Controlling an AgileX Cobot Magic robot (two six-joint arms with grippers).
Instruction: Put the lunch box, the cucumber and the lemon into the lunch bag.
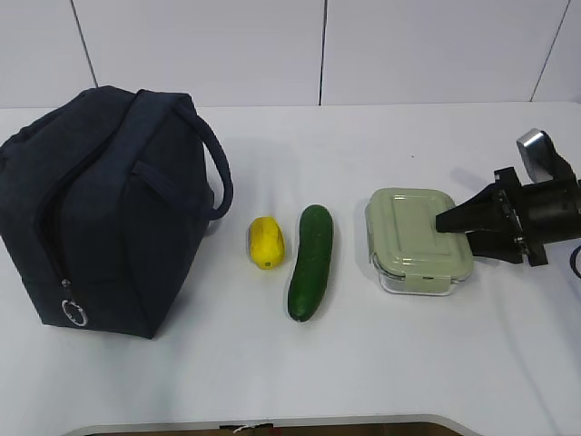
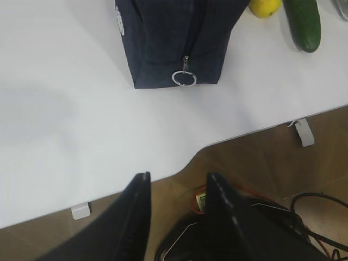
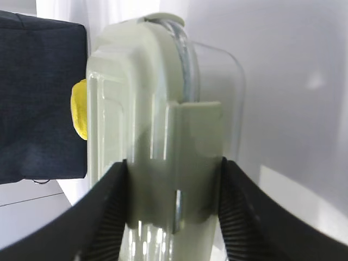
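Note:
The lunch bag (image 1: 100, 200) stands at the left of the white table, its zipper open with the silver ring pull (image 1: 74, 312) low on the near end; it also shows in the left wrist view (image 2: 174, 32). The lemon (image 1: 266, 242) and the cucumber (image 1: 311, 262) lie side by side to its right. The lunch box (image 1: 413, 238) rests further right. My right gripper (image 1: 458, 232) grips its right end; in the right wrist view (image 3: 174, 163) both pads press the box (image 3: 147, 98). My left gripper (image 2: 176, 176) is open and empty, off the table's front edge.
The table's front edge (image 2: 163, 163) runs just ahead of my left gripper, with brown floor and cables (image 2: 315, 206) below. Bare table (image 1: 408, 363) lies in front of the objects. A white wall stands behind.

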